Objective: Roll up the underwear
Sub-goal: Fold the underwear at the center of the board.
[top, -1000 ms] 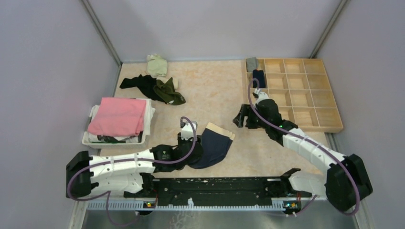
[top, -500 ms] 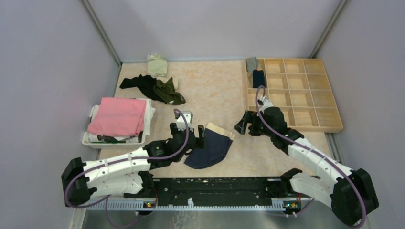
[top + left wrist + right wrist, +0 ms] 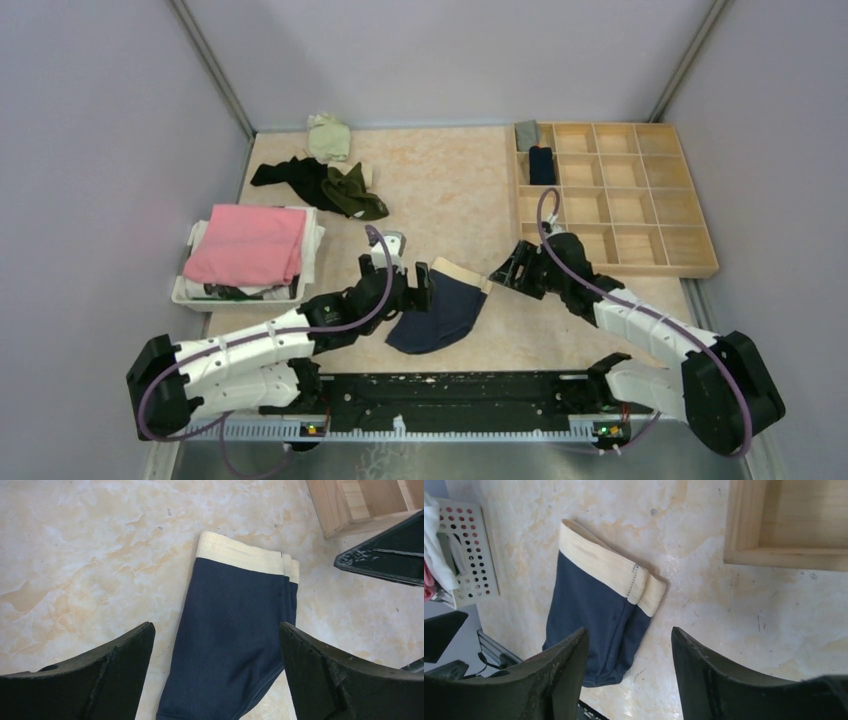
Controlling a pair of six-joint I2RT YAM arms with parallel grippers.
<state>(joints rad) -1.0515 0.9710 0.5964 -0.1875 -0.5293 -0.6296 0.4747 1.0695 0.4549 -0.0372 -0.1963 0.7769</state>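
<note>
I'm hovering the left gripper, jaws wide apart, over the navy underwear lying flat between both arms, long axis pointing away; right gripper, likewise apart, hovering beside its waistband

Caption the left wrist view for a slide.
Open left pincer hovers over folded navy underwear with a beige waistband, lying flat on the marbled table.

One wooden tray; one basket; one pink cloth; one beige-banded underwear.
</note>
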